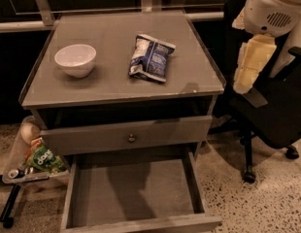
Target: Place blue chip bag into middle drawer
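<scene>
The grey desk (116,33) has a flat, matt top with a thin raised lip along its sides. Below it sits a closed drawer front with a small round metal knob (131,138). Under that, the middle drawer (141,195) is pulled out toward the camera: a wide, shallow grey box with low walls and a bare, shadowed floor. A black office chair (274,113) stands just beside the desk on the right.

The end effector (245,76) hangs in front of that chair. It is a cream-coloured block below the arm's white housing, off the desk's right edge and holding nothing that I can see. Whether it is open or closed I cannot tell.

The blue chip bag (152,57) lies flat on the desk top, right of centre and well apart from the end effector, toward the left of the view. It is crinkled foil, dark blue with white ends. Its long axis runs nearly front to back, with the far end tipped slightly right, so a reach likely comes across its long side.

A smooth white bowl (75,59) stands upright near the left edge, well clear of the bag
</scene>
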### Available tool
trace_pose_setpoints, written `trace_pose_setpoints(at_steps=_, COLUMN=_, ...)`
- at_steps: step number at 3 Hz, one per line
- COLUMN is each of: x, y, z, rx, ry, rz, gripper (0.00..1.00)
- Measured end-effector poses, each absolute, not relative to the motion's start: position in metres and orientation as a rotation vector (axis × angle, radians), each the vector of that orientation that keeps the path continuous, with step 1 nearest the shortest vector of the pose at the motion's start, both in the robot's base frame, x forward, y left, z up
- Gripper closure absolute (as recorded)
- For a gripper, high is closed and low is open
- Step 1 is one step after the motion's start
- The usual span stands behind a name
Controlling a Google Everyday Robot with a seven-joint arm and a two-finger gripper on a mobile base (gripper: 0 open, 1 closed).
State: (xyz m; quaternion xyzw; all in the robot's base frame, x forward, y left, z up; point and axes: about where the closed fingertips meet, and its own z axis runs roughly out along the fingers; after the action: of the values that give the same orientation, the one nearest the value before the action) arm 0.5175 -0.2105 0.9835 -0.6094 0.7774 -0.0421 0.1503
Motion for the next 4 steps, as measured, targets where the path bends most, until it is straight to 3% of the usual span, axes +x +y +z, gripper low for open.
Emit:
trace_pose_setpoints(at_steps=1, x=0.570, y=-0.195, z=0.982, rx=-1.774, ry=2.194, rz=-0.132, gripper=0.00)
trace_pose_setpoints(at_steps=2, x=0.570, y=-0.195, z=0.982, rx=-1.773, ry=2.194, rz=-0.132, gripper=0.00)
trace_pose_setpoints(at_steps=4, x=0.652, y=-0.159, z=0.974, rx=-1.768, ry=2.124, rz=-0.116, gripper=0.00)
